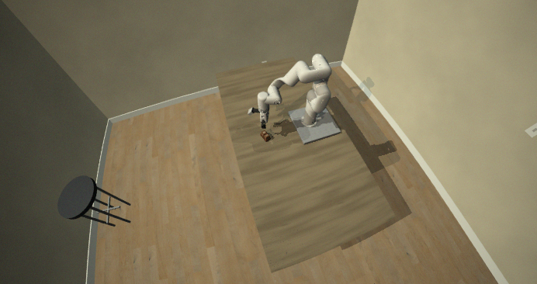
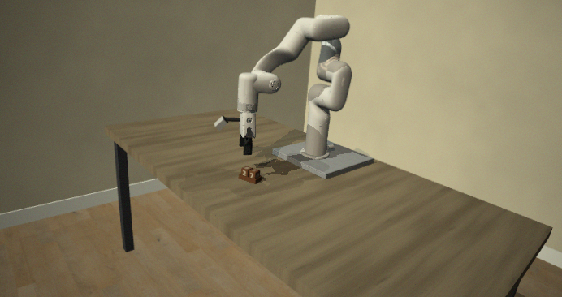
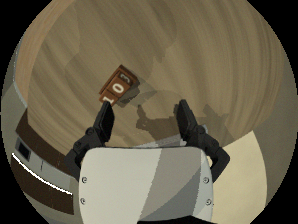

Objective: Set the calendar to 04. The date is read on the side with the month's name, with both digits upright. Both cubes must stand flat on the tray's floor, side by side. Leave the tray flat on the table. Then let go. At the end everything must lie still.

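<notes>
The brown tray (image 2: 248,180) (image 3: 109,80) stands on the table, holding two brown cubes side by side. In the exterior view, the left cube (image 2: 244,173) shows a 2 and the right cube (image 2: 253,174) shows a 7 on the facing side. In the wrist view the digits 1, 0 and 3 show in a row; which faces carry them is hard to tell. No month's name is legible. My gripper (image 1: 263,125) (image 2: 244,149) (image 3: 145,102) is open and empty, pointing down above the table. The tray and cubes lie below it and off to one side, near one finger in the wrist view.
The arm's grey base plate (image 1: 320,136) (image 2: 327,171) lies on the wooden table (image 1: 310,183) (image 2: 345,224), beyond the tray in the exterior view. The table's long edge is on the tray's other side. A black stool (image 1: 77,197) stands on the floor, away from the table.
</notes>
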### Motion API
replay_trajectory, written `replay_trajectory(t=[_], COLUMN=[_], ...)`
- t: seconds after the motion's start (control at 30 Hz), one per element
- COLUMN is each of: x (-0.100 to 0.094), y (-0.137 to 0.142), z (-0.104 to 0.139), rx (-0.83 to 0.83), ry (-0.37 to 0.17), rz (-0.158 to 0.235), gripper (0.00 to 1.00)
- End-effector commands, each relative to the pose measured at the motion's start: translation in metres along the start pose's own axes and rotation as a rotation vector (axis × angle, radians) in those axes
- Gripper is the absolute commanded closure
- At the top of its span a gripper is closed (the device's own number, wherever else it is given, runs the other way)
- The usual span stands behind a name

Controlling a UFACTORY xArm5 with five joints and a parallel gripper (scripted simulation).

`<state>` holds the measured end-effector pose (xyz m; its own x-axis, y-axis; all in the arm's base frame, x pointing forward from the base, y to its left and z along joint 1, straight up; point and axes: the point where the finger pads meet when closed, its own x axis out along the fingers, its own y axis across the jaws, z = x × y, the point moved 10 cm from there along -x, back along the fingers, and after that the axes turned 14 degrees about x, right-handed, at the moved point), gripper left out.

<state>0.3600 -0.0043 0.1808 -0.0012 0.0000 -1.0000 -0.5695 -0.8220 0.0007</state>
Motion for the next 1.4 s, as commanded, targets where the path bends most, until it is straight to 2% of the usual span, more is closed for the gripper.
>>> replay_trajectory(t=[0.0, 0.4, 0.5, 0.63, 0.77, 1.1, 1.13, 1.37], x=[-0.004, -0.01, -0.01, -0.013, -0.015, -0.016, -0.016, -0.016], y=[-0.014, -0.04, -0.04, -0.052, -0.058, -0.062, -0.062, -0.062], z=[0.006, 0.023, 0.024, 0.033, 0.037, 0.041, 0.041, 0.041], rx=[0.173, 0.502, 0.512, 0.668, 0.747, 0.804, 0.804, 0.804], ry=[0.002, 0.002, 0.002, 0.001, 0.001, 0.001, 0.001, 0.001], rz=[-0.001, -0.002, -0.002, -0.002, -0.003, -0.003, -0.003, -0.003], gripper=[0.0, 0.0, 0.0, 0.0, 0.0, 0.0, 0.51, 0.51])
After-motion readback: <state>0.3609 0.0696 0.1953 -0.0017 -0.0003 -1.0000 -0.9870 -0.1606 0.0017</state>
